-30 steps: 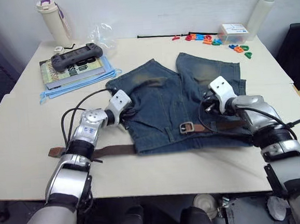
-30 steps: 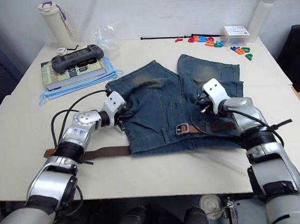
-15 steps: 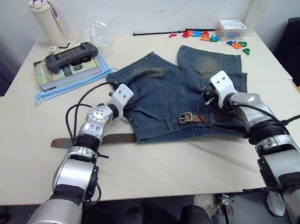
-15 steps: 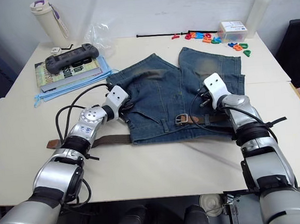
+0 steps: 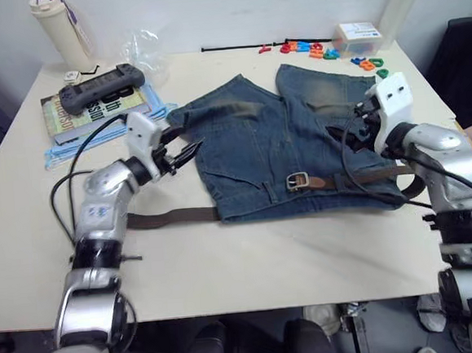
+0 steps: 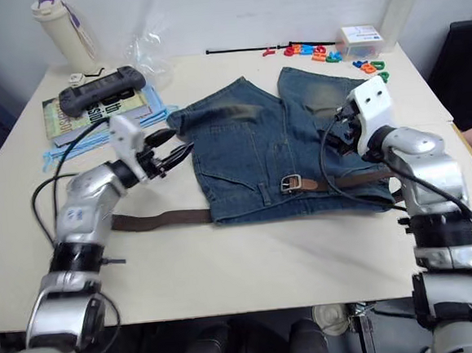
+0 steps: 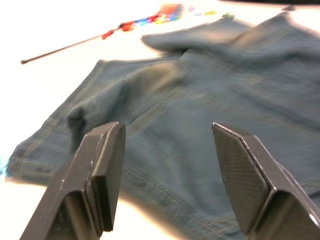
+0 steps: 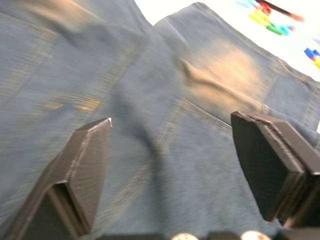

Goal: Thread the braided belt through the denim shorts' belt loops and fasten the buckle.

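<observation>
- While both arms were down on the denim shorts a second ago, they now hang above the table, lifted clear of the cloth.
- The left gripper has moved out to the shorts' left edge, beside the leg hem; in its wrist view its two fingers stand well apart with nothing between them.
- The right gripper has risen over the right leg of the shorts; its fingers are likewise spread wide and empty.
- The braided belt lies along the waistband at the near edge of the shorts. Its loose end trails out to the left across the bare table, and the rest runs right across the waistband.
- The buckle sits near the middle of the waistband and is open, with no strap through it.
- The belt loops are too small to pick out, so how many the strap passes through is unclear.
- With both grippers released and pulled back, the fastening step is still to be done.
- The long tail left lying outside the shorts suggests the belt may not run through the loops on that side, which would be worth checking.
- Farther back lie a game controller on a book and some coloured plastic letters.
</observation>
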